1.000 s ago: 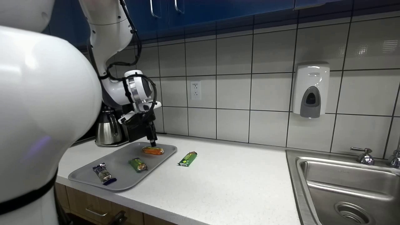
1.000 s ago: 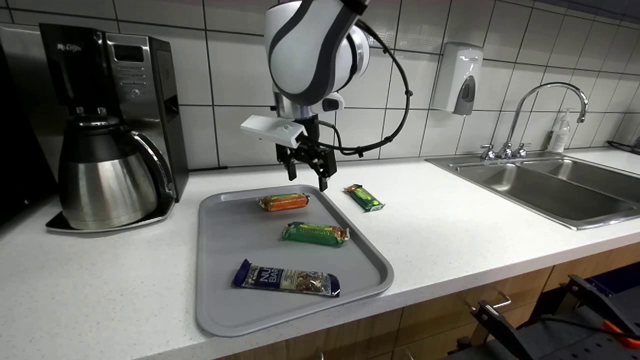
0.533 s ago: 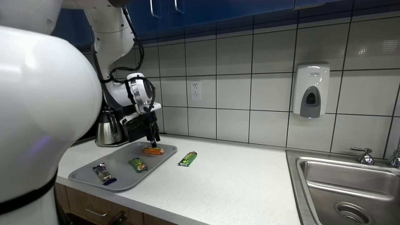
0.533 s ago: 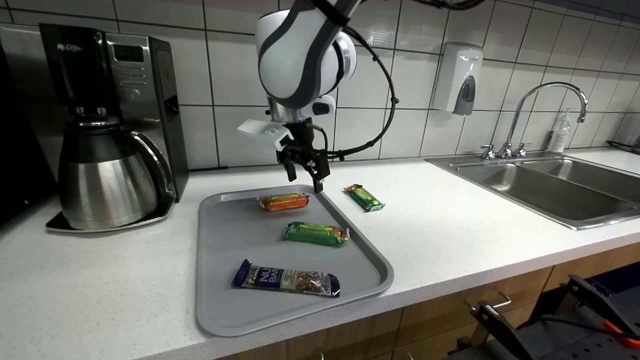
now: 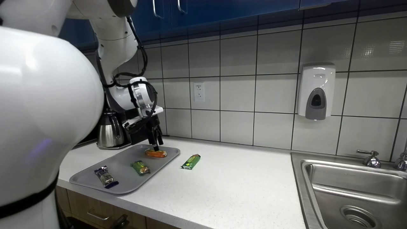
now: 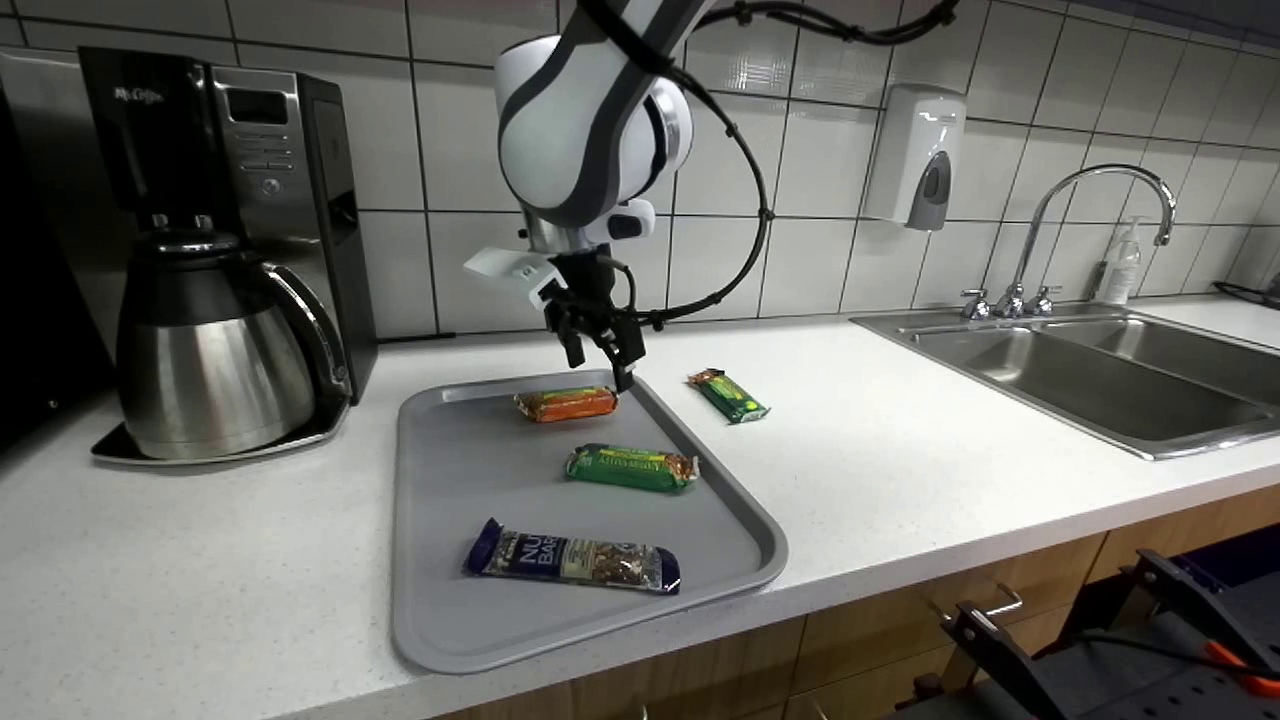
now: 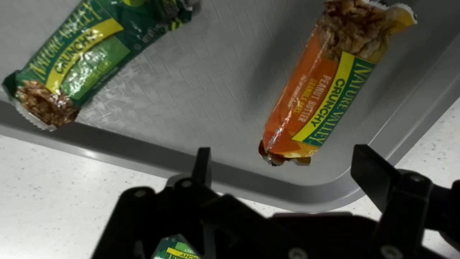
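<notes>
While a black and steel coffee maker (image 6: 270, 180) stands at the far left of an exterior view, a metal carafe (image 6: 215, 350) seated in it, a gray tray (image 6: 445, 480) lies to its right on the white counter (image 6: 200, 560). At the tray's front rests a nut bar (image 6: 570, 558) in a dark blue wrapper, lying flat. Toward the tray's back lies an orange-wrapped granola bar (image 6: 567, 404), and the black gripper (image 6: 599, 368) hangs low over its right end. The fingers (image 7: 370, 172) are spread wide; in the wrist view they stand on either side of the bar's near end, with gray tray showing between each of them and the wrapper. Between the nut bar and the orange one lies a green granola bar (image 6: 630, 468), its right end close to the tray's right rim. Beyond that rim, on the counter, a matching green bar (image 6: 728, 396) lies slantwise, near the tray but apart from it; a piece of it also shows at the bottom of the wrist view, partly hidden by the gripper. Farther right, a white soap dispenser (image 6: 918, 150) hangs on the tiled wall (image 6: 760, 265). Next come a chrome faucet (image 6: 1100, 170) at the back of the steel sink (image 6: 1060, 385), and a pump bottle (image 6: 1120, 265) beside it.
</notes>
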Available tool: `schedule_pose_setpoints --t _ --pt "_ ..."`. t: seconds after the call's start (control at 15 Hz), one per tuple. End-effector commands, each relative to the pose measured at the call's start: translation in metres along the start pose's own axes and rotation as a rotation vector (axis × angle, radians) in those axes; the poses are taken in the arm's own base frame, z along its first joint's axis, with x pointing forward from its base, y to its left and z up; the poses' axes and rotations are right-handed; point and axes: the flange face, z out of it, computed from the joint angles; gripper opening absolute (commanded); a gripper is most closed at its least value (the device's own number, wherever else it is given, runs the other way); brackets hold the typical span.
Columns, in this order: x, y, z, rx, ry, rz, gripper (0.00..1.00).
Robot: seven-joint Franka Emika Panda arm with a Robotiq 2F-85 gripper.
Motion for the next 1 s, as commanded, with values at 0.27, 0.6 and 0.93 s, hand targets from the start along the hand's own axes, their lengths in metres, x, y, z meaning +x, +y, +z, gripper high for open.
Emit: schedule_pose_setpoints --t 0.27,0.6,0.93 --pt "-0.013 -0.015 0.007 -0.02 0.003 0.047 1.0" --pt "-0.017 -0.018 0.015 -0.03 0.001 0.049 1.0" --pt "-0.02 -0.021 0.022 -0.045 -0.002 0.051 1.0"
